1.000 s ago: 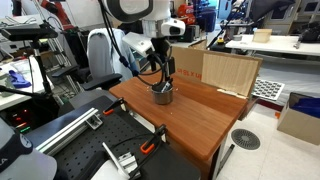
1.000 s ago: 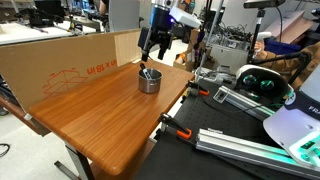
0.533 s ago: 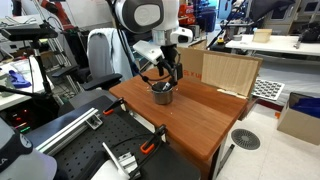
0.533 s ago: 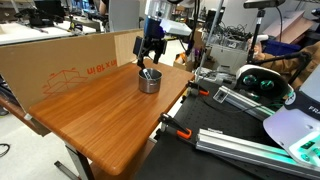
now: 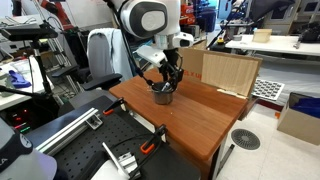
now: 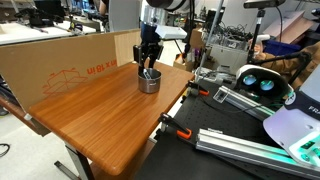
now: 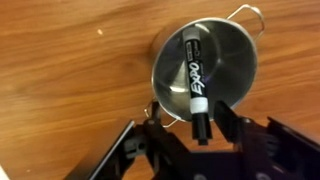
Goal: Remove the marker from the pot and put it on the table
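Note:
The pot (image 7: 228, 58) is a small round silver pot standing on the reddish-brown table (image 7: 60, 70). The marker (image 7: 190, 70), black with a white label, leans inside it with its dark end sticking over the rim toward the camera. My gripper (image 7: 192, 118) is straight above the pot, one finger on each side of that end, with narrow gaps still showing, so it is open. Both exterior views show the gripper (image 5: 170, 78) (image 6: 149, 62) pointing down just over the pot (image 5: 162, 96) (image 6: 148, 82) near the table's far edge.
A cardboard box (image 5: 230, 72) (image 6: 60, 65) stands along the table's back side. Orange-handled clamps (image 5: 150, 147) (image 6: 183, 133) sit on the black board by the table's edge beside silver metal rails. Wide bare wood (image 6: 100, 125) lies in front of the pot.
The gripper has come down over the pot and turned about its wrist. Its jaws have narrowed around the marker's upper end.

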{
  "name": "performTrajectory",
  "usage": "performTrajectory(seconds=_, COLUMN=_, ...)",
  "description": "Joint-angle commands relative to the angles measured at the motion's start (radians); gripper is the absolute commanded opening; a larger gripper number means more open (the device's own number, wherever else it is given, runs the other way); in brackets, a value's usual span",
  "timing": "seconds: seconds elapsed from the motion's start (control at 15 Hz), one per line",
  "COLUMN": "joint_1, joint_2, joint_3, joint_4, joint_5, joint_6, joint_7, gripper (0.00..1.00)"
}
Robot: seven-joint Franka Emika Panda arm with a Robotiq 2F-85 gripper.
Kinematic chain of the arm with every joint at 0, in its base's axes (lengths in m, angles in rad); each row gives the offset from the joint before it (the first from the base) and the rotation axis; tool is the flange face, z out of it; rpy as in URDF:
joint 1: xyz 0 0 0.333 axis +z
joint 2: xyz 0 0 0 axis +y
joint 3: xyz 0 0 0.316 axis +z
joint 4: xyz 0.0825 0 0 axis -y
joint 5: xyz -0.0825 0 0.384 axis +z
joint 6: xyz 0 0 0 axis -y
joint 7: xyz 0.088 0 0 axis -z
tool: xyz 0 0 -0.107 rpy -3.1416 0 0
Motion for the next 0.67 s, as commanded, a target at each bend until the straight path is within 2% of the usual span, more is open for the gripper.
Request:
performTrajectory(seconds=0.0, joint_1=-0.02, joint_2=0.009, joint_3=0.017, joint_4=0.011, joint_5=-0.038, joint_6=0.017, joint_7=0.026, gripper=0.29)
performTrajectory(seconds=0.27, joint_1=-0.03, joint_2=-0.003, joint_3=0.023, joint_4=0.017, joint_5=-0.04, joint_6=0.019, joint_7=0.022, gripper=0.0)
performTrajectory(seconds=0.4, joint_1=-0.025, joint_2=-0.009, joint_3=0.026, joint_4=0.017, joint_5=-0.042, joint_6=0.022, joint_7=0.026, gripper=0.05)
performTrajectory(seconds=0.6, joint_1=-0.026, joint_2=-0.016, joint_3=0.033, joint_4=0.016, joint_5=-0.041, joint_6=0.024, joint_7=0.024, gripper=0.05)
